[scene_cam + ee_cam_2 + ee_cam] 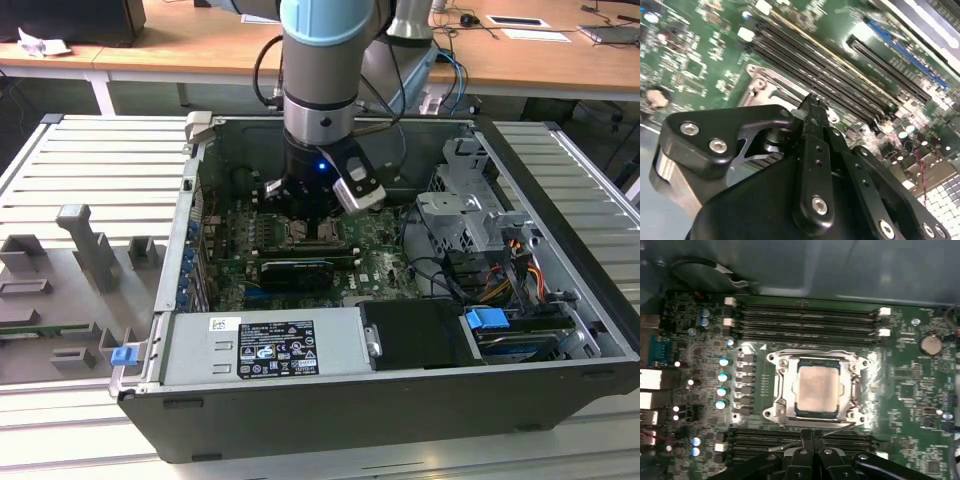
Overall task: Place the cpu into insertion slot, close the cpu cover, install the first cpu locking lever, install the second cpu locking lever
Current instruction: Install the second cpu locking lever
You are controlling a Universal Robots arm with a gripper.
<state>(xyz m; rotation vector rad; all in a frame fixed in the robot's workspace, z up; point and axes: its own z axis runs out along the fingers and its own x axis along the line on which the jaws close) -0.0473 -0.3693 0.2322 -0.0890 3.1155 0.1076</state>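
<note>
Noted the cpu point(816, 391) already seated in the insertion slot point(816, 421), pale metal top showing through the square cut-out of the cpu cover point(784, 390). Cover appeared folded down flat around the chip, so placing and closing judged done. Took the thin bright wire edges along the cover's sides for the locking levers; could not tell whether either was hooked home, so both lever steps counted as possibly outstanding. Found the gripper point(814, 436) just beside the slot, on the side facing one bank of long black memory slots point(805, 320), with a second bank directly beneath the fingertips. Fingers point(807, 440) drawn together with no gap showing, nothing seen held between them. In the second wrist view, saw the gripper point(812, 107) tip low over the green board, close to a corner of the silvery socket frame point(760, 85); contact could not be confirmed. In the exterior view, recorded the arm reaching straight down into the open computer case point(560, 250), the gripper point(318, 222) right over the slot region at the board's middle.
</note>
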